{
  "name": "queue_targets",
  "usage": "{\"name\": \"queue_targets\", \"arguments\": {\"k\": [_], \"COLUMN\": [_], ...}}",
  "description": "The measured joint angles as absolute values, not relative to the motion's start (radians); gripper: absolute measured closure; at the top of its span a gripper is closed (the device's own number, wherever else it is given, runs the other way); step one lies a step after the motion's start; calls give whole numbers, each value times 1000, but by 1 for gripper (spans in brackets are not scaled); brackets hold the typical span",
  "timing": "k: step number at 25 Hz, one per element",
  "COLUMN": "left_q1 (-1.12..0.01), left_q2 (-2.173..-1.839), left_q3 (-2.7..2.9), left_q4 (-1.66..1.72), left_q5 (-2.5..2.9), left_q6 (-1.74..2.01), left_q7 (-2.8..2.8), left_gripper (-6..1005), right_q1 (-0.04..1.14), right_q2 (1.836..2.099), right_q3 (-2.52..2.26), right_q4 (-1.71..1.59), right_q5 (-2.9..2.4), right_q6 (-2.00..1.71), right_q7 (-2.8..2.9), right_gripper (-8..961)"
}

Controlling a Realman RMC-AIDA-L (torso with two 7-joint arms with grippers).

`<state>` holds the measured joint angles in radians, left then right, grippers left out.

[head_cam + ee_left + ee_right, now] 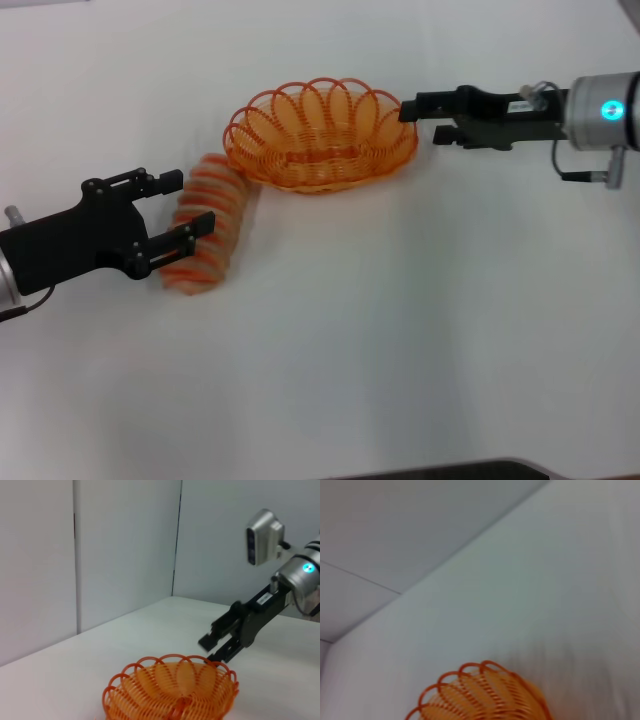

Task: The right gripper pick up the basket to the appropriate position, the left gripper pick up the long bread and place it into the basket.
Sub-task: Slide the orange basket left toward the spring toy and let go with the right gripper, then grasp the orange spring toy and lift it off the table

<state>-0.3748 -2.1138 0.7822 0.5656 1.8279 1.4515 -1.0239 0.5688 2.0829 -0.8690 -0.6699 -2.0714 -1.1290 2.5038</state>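
Observation:
The orange wire basket (320, 135) stands on the white table (400, 330), behind the centre. It also shows in the left wrist view as the basket (172, 692) and in the right wrist view as the basket (485, 695). My right gripper (420, 122) is at its right end, open, with the upper fingertip at the looped rim. The left wrist view shows that right gripper (207, 649) just over the far rim, fingers apart. The long bread (215, 245) lies left of the basket. My left gripper (197, 200) is open at the loaf, one finger across its middle and the other beside its upper end.
White walls (125, 555) rise behind the table's far edge. Bare tabletop lies in front of the basket and the loaf.

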Motion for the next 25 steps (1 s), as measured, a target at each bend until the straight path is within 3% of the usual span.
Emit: {"name": "queue_targets", "arguments": {"k": [4, 7, 20, 25], "left_q1": [-376, -381, -393, -394], "left_q2": [-2125, -2126, -2145, -2148], "left_q3": [756, 739, 617, 616], "left_q4": [556, 529, 411, 414], "left_q5": [1827, 1827, 1798, 1802], "left_q6": [1449, 1454, 1519, 1519], "left_q7": [-1029, -1040, -1082, -1196], "left_gripper": [357, 357, 357, 354], "right_q1": [511, 479, 376, 348], "right_q2": [2079, 2074, 2061, 2068], "right_q3": [-842, -791, -549, -557], "right_q4": [-708, -713, -705, -701], "right_q5": [-1994, -1958, -1840, -1854], "right_q6": [-1176, -1222, -1528, -1554], "right_q7": [2394, 2288, 1503, 1327], "right_gripper": [182, 163, 164, 164]}}
